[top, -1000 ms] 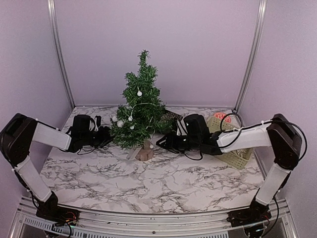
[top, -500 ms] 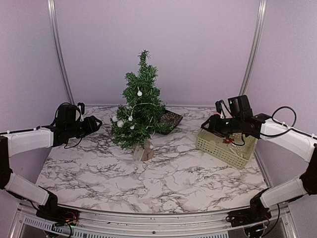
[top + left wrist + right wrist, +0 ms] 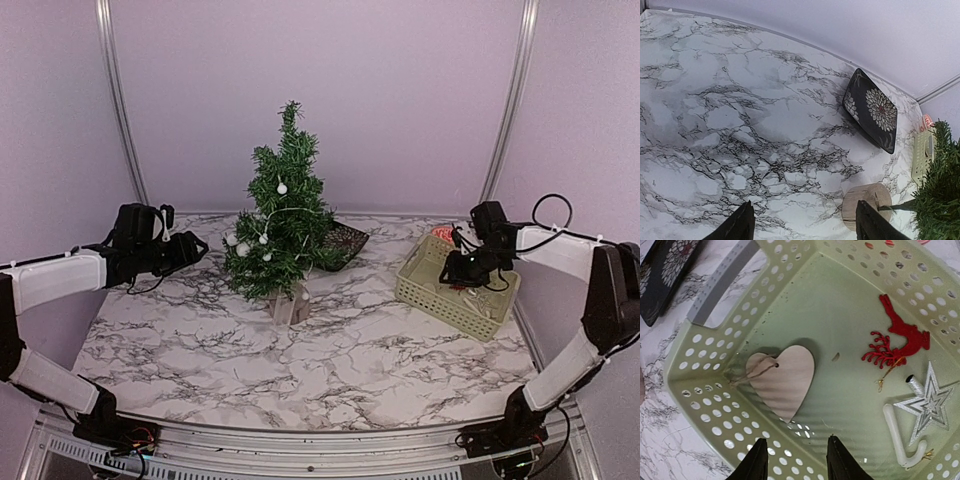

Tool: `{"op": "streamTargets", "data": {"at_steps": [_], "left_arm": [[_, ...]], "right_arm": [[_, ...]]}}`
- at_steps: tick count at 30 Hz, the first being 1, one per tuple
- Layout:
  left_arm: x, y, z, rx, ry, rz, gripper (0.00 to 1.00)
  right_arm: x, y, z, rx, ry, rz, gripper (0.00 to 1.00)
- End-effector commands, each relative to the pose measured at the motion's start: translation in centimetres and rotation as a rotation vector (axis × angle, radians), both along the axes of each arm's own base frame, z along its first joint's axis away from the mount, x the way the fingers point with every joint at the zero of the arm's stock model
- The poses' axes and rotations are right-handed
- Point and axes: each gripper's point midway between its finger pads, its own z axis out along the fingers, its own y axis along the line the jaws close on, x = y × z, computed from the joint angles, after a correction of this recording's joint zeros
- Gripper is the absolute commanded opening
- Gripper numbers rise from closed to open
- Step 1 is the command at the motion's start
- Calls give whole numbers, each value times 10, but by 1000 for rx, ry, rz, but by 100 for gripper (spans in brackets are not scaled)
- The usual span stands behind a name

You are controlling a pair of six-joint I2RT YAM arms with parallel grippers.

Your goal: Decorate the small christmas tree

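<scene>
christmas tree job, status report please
Left gripper jaws open, empty, left of the small christmas tree. Right gripper jaws open, empty, above basket holding wooden heart, red reindeer, silver star. Nothing blocking.

Basket (image 3: pixel 705 390): pale green plastic, walls and rim full of round holes, fills most of the view.
Wooden heart (image 3: pixel 785 380): light wood, flat on the basket floor at the left, a string loop at its upper left edge.
Red reindeer (image 3: pixel 900 340): flat on the floor at the right, apart from the heart.
Silver star (image 3: pixel 927 407): glittery, just below the reindeer.
White cane (image 3: pixel 897 437): hook-shaped, just beside the star's lower left.
Right gripper (image 3: pixel 796 462): dark jaws stand apart at the bottom edge, over the basket's near wall.
Tabletop (image 3: pixel 665 440): white marble pattern, left of the basket.
Plate (image 3: pixel 665 270): dark, flower pattern, top left corner.
</scene>
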Motion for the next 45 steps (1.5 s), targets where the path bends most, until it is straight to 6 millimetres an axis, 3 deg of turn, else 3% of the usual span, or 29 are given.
{"op": "streamTargets", "data": {"at_steps": [1,5,10,22,32,36,40,43,45], "left_arm": [[4,3,11,17,-17,6,70],[6,2,11,21,-17,3,69],[8,0,10,23,-11,-7,69],[8,3,7,35,-4,3,69],[8,5,7,45,-7,11,69],[8,5,7,49,-7,10,69],[7,6,5,56,-3,9,69],[7,6,5,59,-3,6,69],[8,5,5,58,-4,4,69]], "right_arm": [[24,-44,9,-160,-46,-70,39],[38,-69,0,-243,-46,-100,37],[51,-78,-15,-273,-9,-98,33],[69,-76,-52,-229,50,-124,34],[77,-87,-69,-262,62,-173,25],[74,-94,-73,-287,70,-197,20],[72,-94,-71,-286,62,-201,8],[71,-92,-63,-277,45,-195,0],[72,-91,-53,-270,24,-189,0]]}}
